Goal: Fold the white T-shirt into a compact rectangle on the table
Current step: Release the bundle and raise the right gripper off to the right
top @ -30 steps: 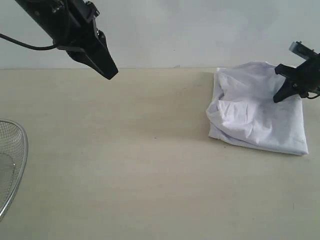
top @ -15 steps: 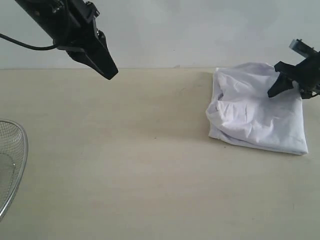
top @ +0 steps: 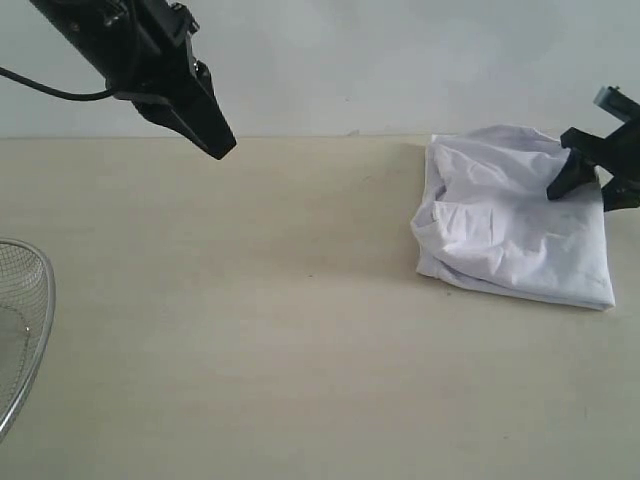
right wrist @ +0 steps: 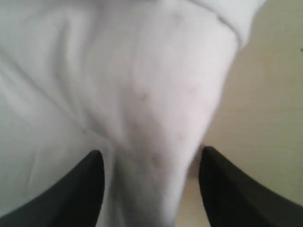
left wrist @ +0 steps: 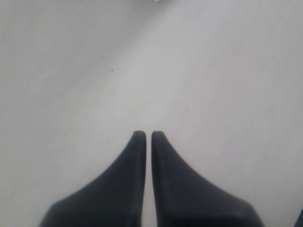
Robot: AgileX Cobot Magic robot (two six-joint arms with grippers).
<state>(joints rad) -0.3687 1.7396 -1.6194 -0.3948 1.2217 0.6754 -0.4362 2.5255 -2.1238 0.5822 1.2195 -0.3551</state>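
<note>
Edges of exterior view crop right end effector (top: 583,195) and wire basket (top: 50,290).

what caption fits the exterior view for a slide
Right gripper open over folded white T-shirt on the table; left gripper shut, aloft.

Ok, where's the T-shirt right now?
In the exterior view the white T-shirt lies folded at the far right of the table, beneath the open right end effector; the wire basket is far left.

Exterior view raised, facing across table (top: 300,380), wrist views close, angled down onto it
</note>
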